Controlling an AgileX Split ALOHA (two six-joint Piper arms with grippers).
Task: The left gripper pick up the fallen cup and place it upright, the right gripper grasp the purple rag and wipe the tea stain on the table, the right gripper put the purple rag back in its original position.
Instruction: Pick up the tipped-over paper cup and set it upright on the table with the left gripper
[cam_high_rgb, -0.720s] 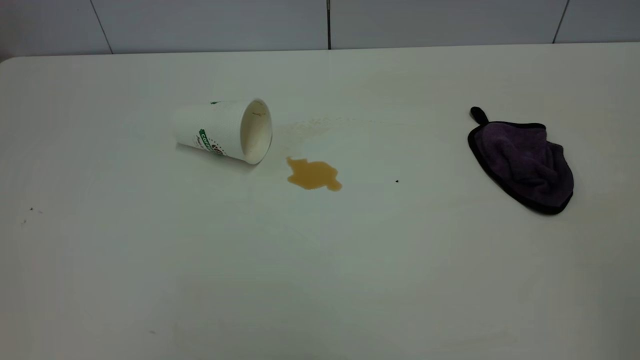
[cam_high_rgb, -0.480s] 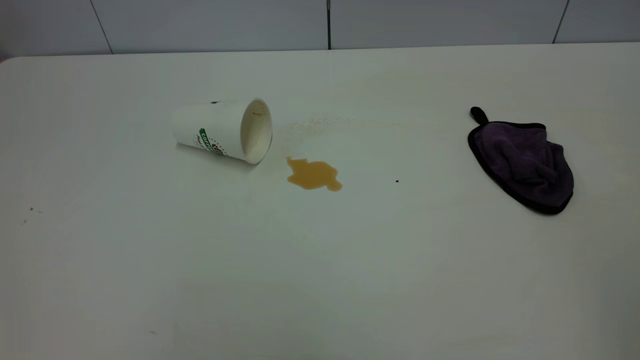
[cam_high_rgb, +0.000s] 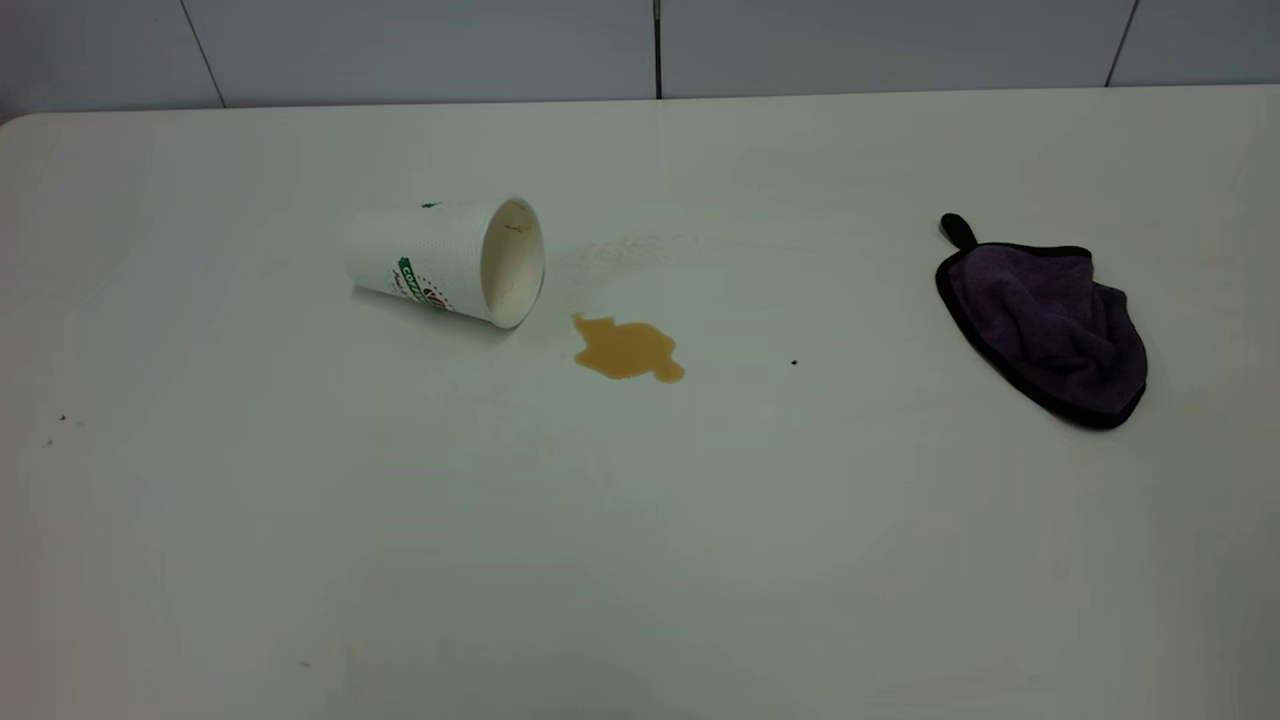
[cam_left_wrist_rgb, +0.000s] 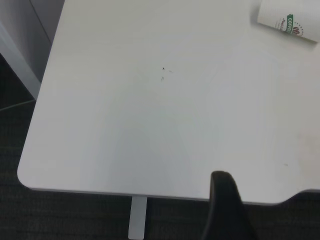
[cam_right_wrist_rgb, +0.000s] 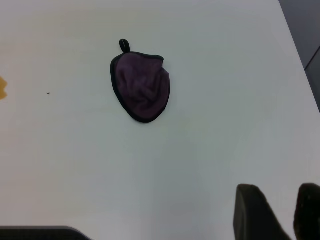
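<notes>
The cup (cam_high_rgb: 445, 262) lies on its side on the table (cam_high_rgb: 640, 540), left of centre, mouth toward the right; it also shows in the left wrist view (cam_left_wrist_rgb: 290, 22). The tea stain (cam_high_rgb: 627, 348) is an amber puddle just right of the cup's mouth, and its edge shows in the right wrist view (cam_right_wrist_rgb: 2, 89). The purple rag (cam_high_rgb: 1045, 325) lies flat at the right, loop tab toward the back; it also shows in the right wrist view (cam_right_wrist_rgb: 141, 86). Neither gripper is in the exterior view. The left gripper (cam_left_wrist_rgb: 225, 205) hangs over the table's near left edge, far from the cup. The right gripper (cam_right_wrist_rgb: 282, 200) is empty, with a gap between its tips, well short of the rag.
A tiny black speck (cam_high_rgb: 794, 362) lies between the stain and the rag. A few dark specks (cam_high_rgb: 62, 418) mark the left part of the table. A faint dried smear (cam_high_rgb: 625, 250) sits behind the stain. A tiled wall runs behind the table.
</notes>
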